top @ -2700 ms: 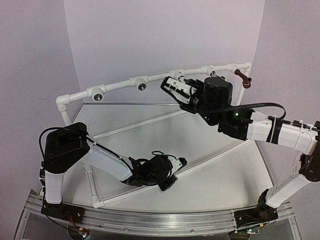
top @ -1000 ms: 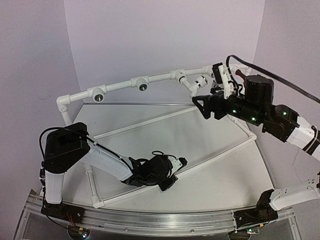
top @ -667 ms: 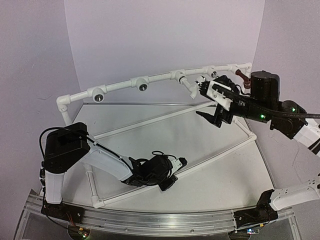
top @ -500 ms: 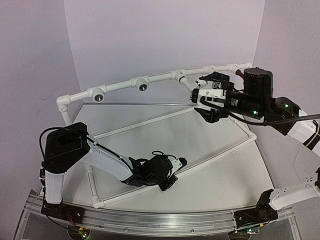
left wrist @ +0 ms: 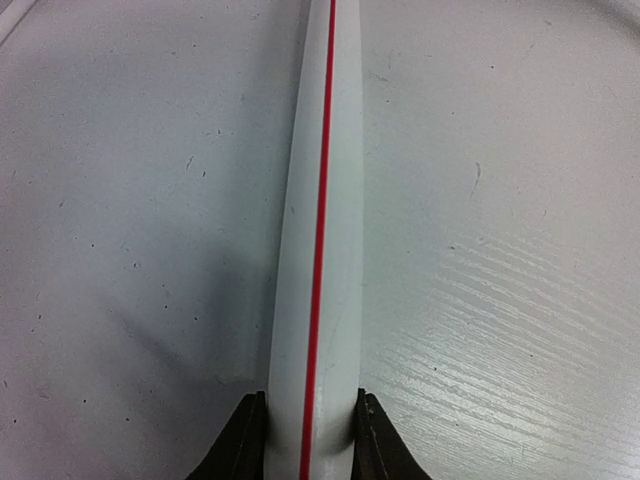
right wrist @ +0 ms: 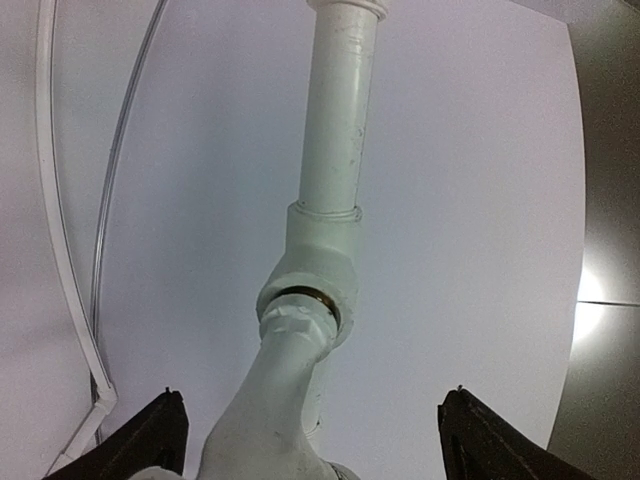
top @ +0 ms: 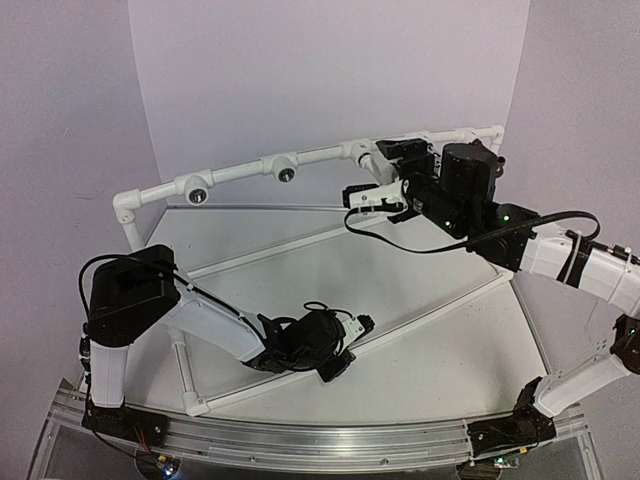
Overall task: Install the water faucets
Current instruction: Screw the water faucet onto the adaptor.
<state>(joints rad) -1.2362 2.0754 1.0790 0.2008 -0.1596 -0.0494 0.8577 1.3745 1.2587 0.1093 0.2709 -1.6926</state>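
A white plastic water faucet [right wrist: 285, 400] sits screwed into a white tee socket [right wrist: 315, 260] on the raised pipe rail. My right gripper [right wrist: 312, 395] is open, its jaws wide on either side of the faucet and not touching it. From above, the right gripper [top: 384, 174] hides most of that faucet. A dark red-brown faucet [top: 488, 152] peeks out at the rail's right end, behind the right arm. My left gripper [left wrist: 310, 440] is shut on the low white pipe with the red line [left wrist: 320, 200], and the left gripper [top: 352, 342] rests low on the table.
The white PVC pipe frame [top: 240, 170] curves along the back, with two tee sockets showing dark round holes [top: 196, 190] [top: 285, 172]. Low pipes cross the white table [top: 420, 350]. Purple walls close off the back and both sides.
The right gripper has swung left from beside the red-brown faucet, turned, and now straddles the white faucet. The left arm has not moved.
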